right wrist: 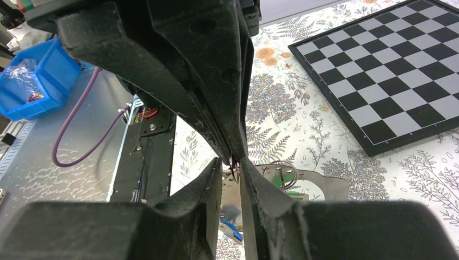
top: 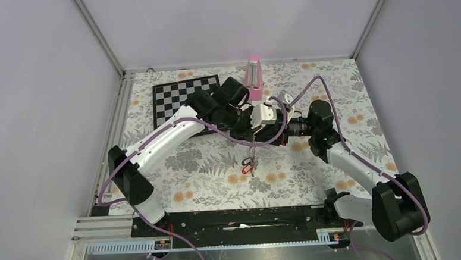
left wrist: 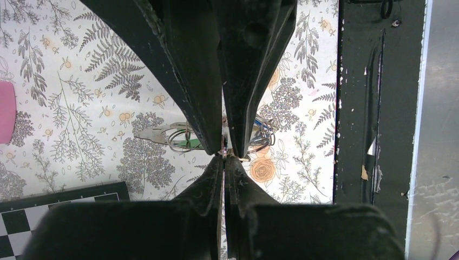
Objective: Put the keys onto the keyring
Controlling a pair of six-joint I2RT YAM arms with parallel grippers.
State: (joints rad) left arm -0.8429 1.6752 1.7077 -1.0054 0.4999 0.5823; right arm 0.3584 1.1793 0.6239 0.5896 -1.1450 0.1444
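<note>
Arms meet tip to tip over mid-table. The left gripper [left wrist: 224,158] is narrowed to a slit, pinching the thin wire of the keyring [left wrist: 173,140]; the right gripper is still closing around it. A green-tagged key [left wrist: 188,142] and a blue-tagged key [right wrist: 231,230] are bunched just behind the fingertips. The red- and black-tagged keys [top: 248,163] hang in the air [top: 314,179], just nearer. The chessboard [top: 179,97] is far left.

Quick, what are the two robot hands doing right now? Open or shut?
Left gripper: shut, pinching something too thin to make out.
Right gripper: nearly shut, still closing, its tips meeting the left one's.
</note>
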